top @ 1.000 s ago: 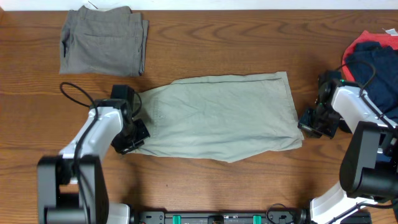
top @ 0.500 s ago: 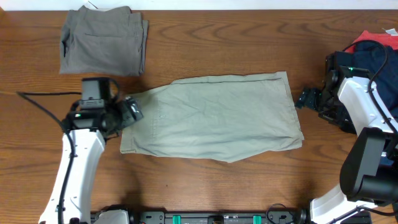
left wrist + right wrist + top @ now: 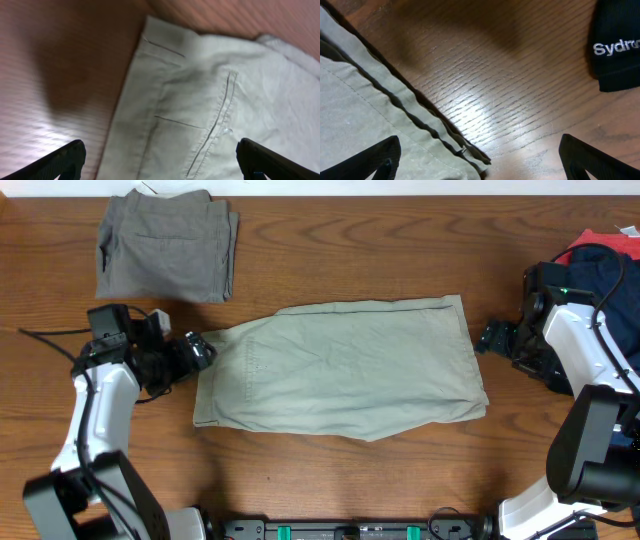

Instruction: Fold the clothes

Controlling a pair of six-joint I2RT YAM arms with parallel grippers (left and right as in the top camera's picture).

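A pale green garment [image 3: 345, 370] lies folded flat across the middle of the table. Its left edge, with a stitched pocket seam, fills the left wrist view [image 3: 210, 100]. My left gripper [image 3: 200, 350] hovers at that left edge, open, with nothing between its fingertips [image 3: 160, 165]. My right gripper [image 3: 490, 338] is just off the garment's right edge, also open and empty [image 3: 480, 162]. The layered hem [image 3: 360, 110] shows under its left finger.
A folded grey garment [image 3: 167, 245] sits at the back left. A pile of dark blue and red clothes [image 3: 605, 270] lies at the right edge; a dark piece with white lettering [image 3: 617, 45] is close to my right gripper. Bare wooden table [image 3: 330, 480] runs along the front.
My left gripper has moved from the garment's near-left corner up to its left edge, the arm swinging left. My right gripper went from the near-right corner up beside the right edge, then held still.
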